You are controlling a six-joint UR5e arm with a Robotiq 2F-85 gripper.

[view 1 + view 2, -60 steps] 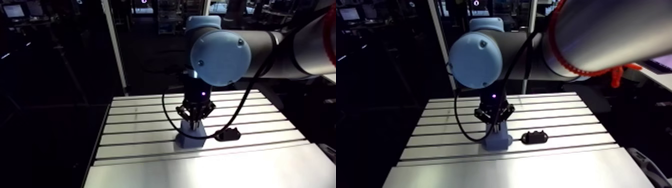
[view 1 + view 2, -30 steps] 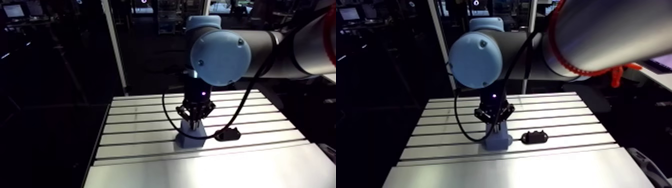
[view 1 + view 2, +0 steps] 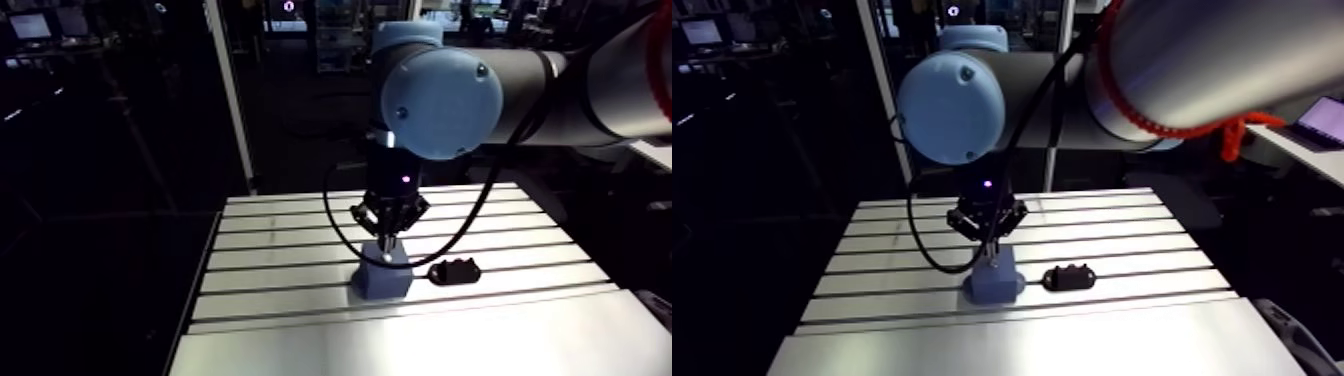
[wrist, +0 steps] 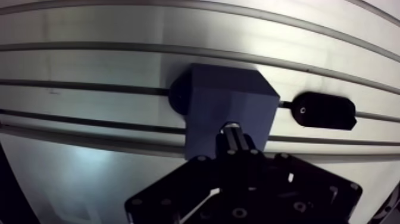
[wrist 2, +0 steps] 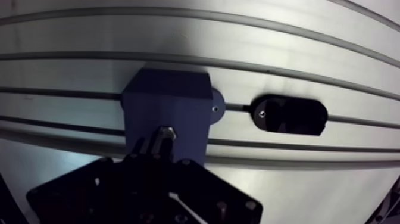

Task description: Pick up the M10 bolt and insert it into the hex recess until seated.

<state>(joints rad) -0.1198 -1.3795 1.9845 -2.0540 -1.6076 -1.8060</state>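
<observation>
A blue-grey block [image 4: 229, 104] stands on the slotted aluminium table [image 4: 89, 65], directly under my gripper [image 4: 237, 146]. The fingers no longer hold the slim metal bolt [image 4: 232, 131], whose bright end shows just past the fingertips in the block's top face. In the arm view the gripper [image 3: 387, 237] hangs upright just above the block [image 3: 381, 279], and the bolt [image 3: 387, 256] sits in its top face. I cannot make out a hex recess in the block.
A black oval fixture [image 4: 324, 110] lies in a table slot a short way beside the block; the arm view shows this fixture [image 3: 455, 270] to its right. The table's front edge [image 3: 400, 350] is near the camera.
The gripper, now without the bolt, stands a little higher above the block than before. The arm view itself has shifted slightly.
</observation>
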